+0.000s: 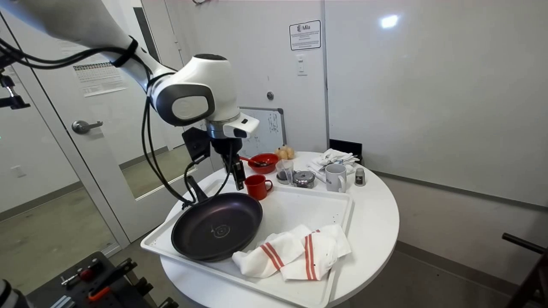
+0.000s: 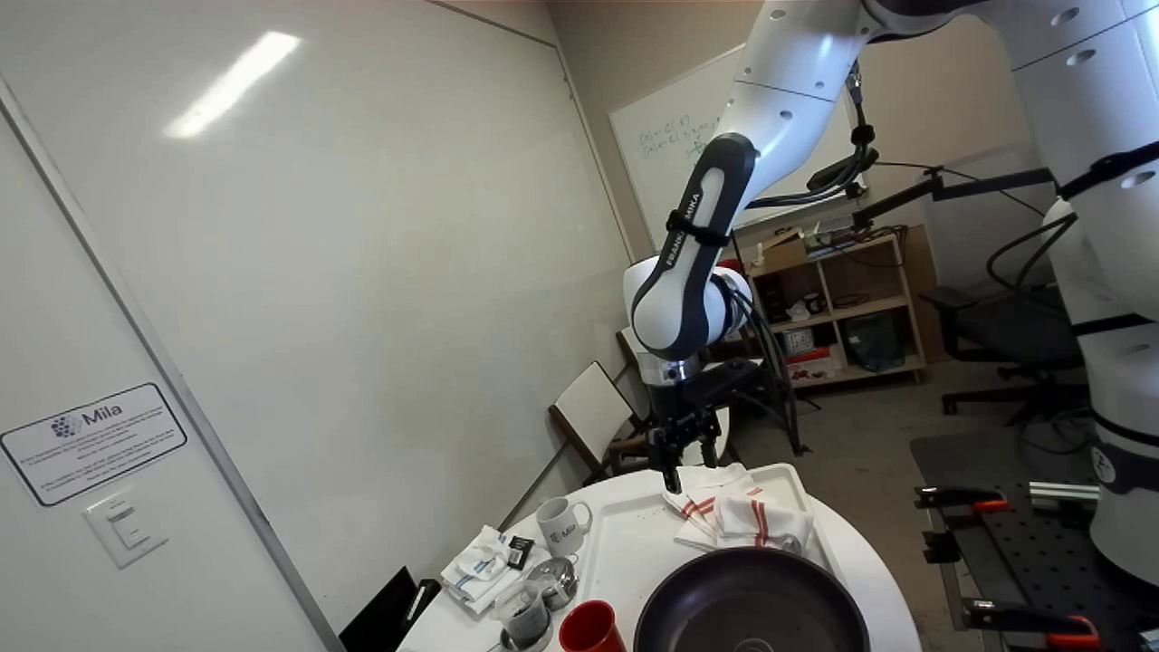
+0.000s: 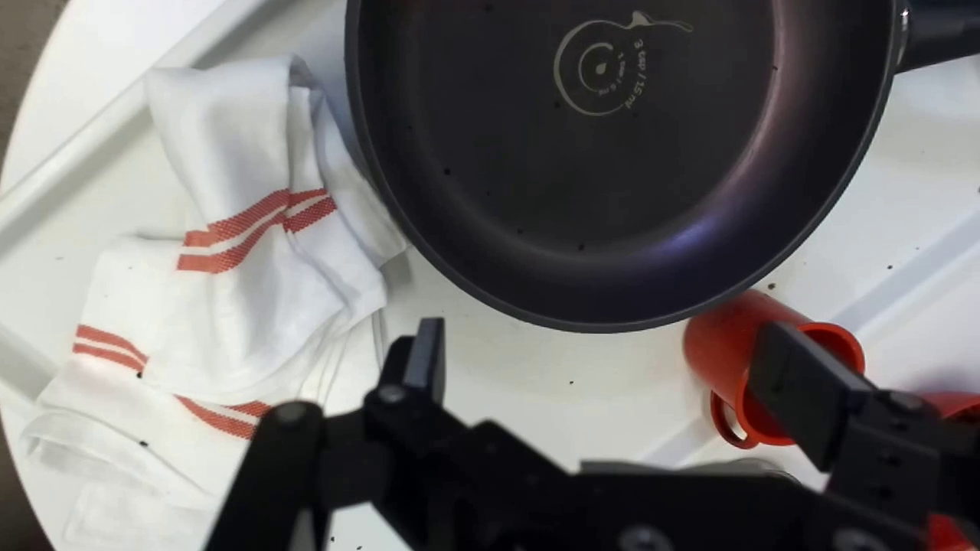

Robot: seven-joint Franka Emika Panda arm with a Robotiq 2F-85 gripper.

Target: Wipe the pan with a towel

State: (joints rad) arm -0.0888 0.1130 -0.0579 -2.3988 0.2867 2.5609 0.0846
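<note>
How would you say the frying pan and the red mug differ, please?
The frying pan is black, the mug red. The pan is broad and shallow, the mug small and deep. The pan's handle is straight, the mug's a loop. Both are round and open-topped.

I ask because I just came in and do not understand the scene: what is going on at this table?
This robot arm is meant to wipe the black frying pan with a red-striped white towel. The pan lies on the white tray, with dark specks inside, and the towel lies crumpled beside it; whether it is one cloth or two, I cannot tell. The gripper hangs above the tray, open and holding nothing, so no wiping is happening at this moment.
</note>
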